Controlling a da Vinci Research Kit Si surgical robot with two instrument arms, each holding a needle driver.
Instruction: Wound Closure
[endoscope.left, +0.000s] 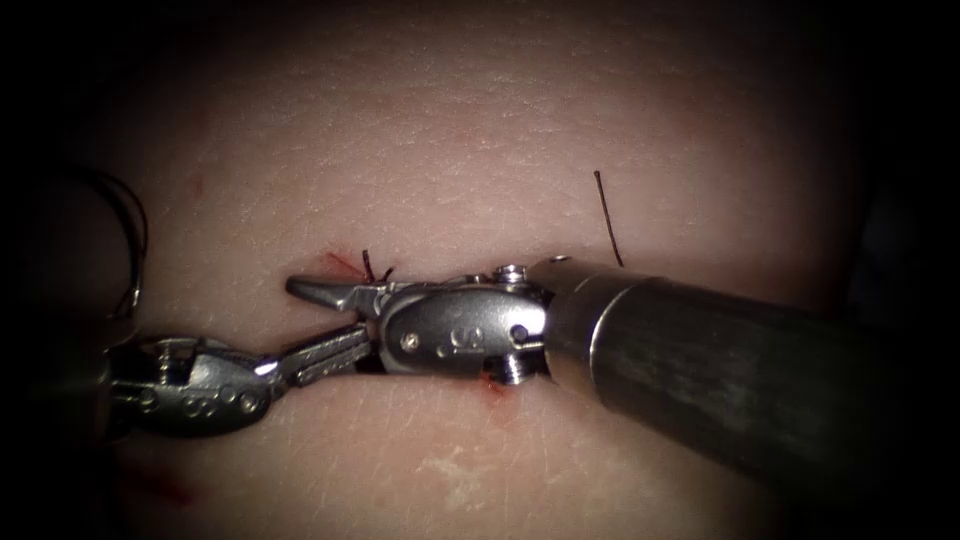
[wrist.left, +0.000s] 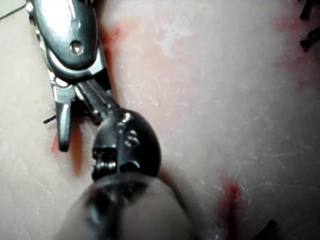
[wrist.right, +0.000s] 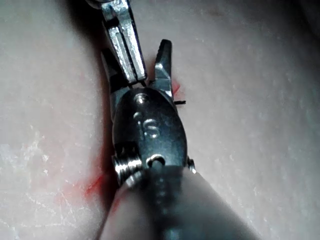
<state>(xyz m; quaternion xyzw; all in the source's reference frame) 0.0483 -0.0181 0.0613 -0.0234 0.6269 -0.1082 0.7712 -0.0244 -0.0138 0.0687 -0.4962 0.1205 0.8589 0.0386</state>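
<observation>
Needle (endoscope.left: 133, 240) sits far out on the left of the endoscope view, well to the left of the cut, its curve standing roughly up and down on the tissue (endoscope.left: 480, 120). Neither of my tools has it. It's dim out there, so I can't say whether its tip is in the tissue or just lying on it.

My left tool (endoscope.left: 335, 355) is the nearer one by a long way: the needle is just above and behind its wrist, while its tip points the other way, toward the right. Its fingers (wrist.left: 97, 102) look pressed together, and I see nothing between them.

My right tool (endoscope.left: 335, 305) reaches in from the right, with its fingers (wrist.right: 162, 62) spread apart and holding nothing. The left tool's tip is tucked in between them, over the cut.

Short cut ends of thread (endoscope.left: 374, 266) stick up just above my right tool's fingers. A loose strand of thread (endoscope.left: 606, 215) stands on the right. There's a dab of red fluid (endoscope.left: 497, 388) under my right wrist.
</observation>
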